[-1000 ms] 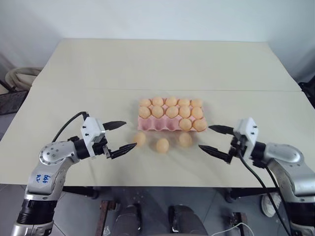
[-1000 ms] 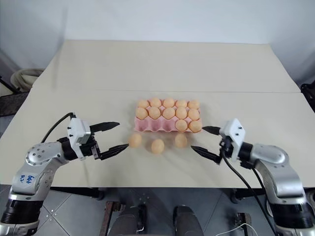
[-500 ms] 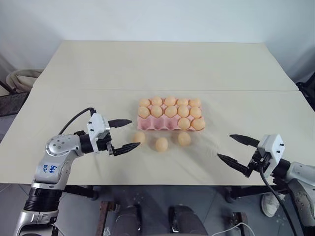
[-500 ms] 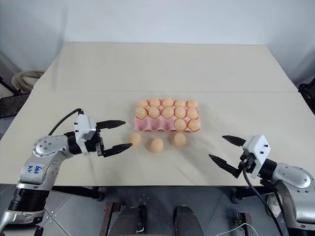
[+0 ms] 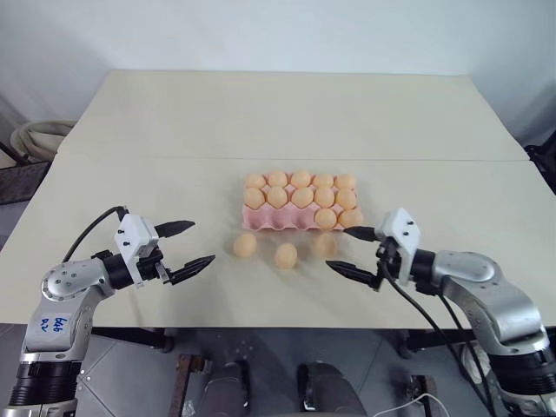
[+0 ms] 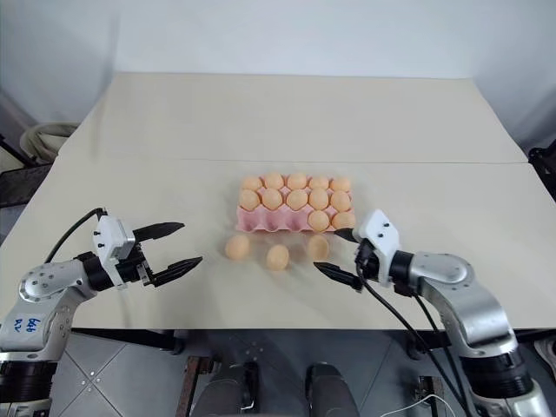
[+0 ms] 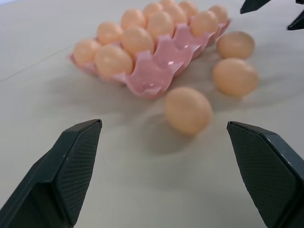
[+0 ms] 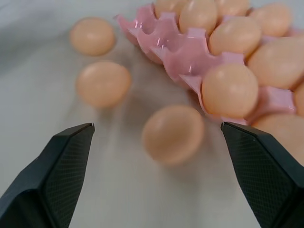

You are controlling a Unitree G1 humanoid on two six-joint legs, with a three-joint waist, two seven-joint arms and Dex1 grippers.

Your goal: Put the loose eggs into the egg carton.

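Note:
The pink egg carton (image 5: 274,222) lies at the table's middle, most cups filled, the three left cups of its near row empty. Three loose eggs lie in a row just in front of it: left (image 5: 245,245), middle (image 5: 286,254), right (image 5: 326,245). My left gripper (image 5: 203,241) is open, a short way left of the left egg (image 7: 188,110), touching nothing. My right gripper (image 5: 337,248) is open at the right egg (image 8: 173,134), which lies just ahead between its spread fingers, untouched. The carton's near right corner is beside its upper finger.
The beige table (image 5: 261,122) has a seam running across behind the carton, and its front edge is close under both grippers. A coiled pale hose (image 5: 35,137) lies off the table's left side. Wide bare tabletop lies left, right and behind.
My left gripper has drawn back to the left, away from the left egg. My right gripper swung out to the right, then came back left up to the right egg. Both stayed open.

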